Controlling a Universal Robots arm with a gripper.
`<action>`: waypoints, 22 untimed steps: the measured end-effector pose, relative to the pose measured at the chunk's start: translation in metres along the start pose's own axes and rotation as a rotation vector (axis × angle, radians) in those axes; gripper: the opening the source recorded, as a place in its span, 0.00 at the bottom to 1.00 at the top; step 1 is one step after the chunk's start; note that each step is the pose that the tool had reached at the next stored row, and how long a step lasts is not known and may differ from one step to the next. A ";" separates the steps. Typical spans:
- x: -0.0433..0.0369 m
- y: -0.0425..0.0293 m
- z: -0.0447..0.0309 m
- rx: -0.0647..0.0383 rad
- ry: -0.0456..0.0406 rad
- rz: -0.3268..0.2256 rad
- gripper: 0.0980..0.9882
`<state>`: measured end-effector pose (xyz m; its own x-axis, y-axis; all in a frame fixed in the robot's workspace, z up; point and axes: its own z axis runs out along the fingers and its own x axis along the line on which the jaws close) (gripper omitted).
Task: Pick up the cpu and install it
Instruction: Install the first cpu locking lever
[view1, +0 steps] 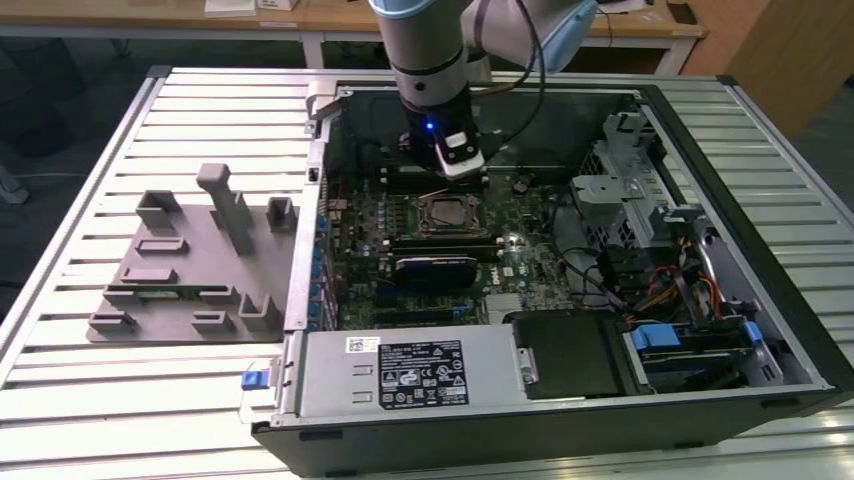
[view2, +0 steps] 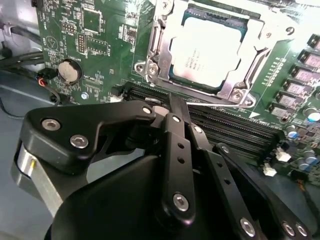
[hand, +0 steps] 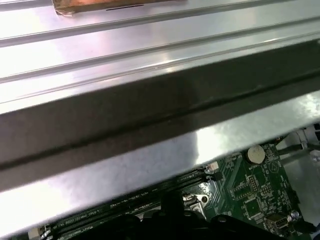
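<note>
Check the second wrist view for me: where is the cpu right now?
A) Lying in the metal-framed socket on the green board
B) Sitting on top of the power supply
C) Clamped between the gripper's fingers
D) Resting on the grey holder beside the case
A. In the second wrist view the cpu lies flat with its silvery top up inside the metal-framed socket on the green board, apart from the gripper.

Overhead exterior; close wrist views, perhaps motherboard (view2: 100, 30).
</note>
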<state>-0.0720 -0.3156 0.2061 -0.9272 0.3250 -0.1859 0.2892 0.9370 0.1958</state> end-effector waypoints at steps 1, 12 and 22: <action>0.0005 0.0010 0.0006 0.001 -0.0009 0.004 0.01; 0.0022 0.0033 0.0036 0.013 -0.0133 0.058 0.01; 0.0055 0.0067 0.0069 0.025 -0.0283 0.084 0.01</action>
<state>-0.0736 -0.3067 0.1997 -0.8924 0.4059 -0.1970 0.3719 0.9090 0.1881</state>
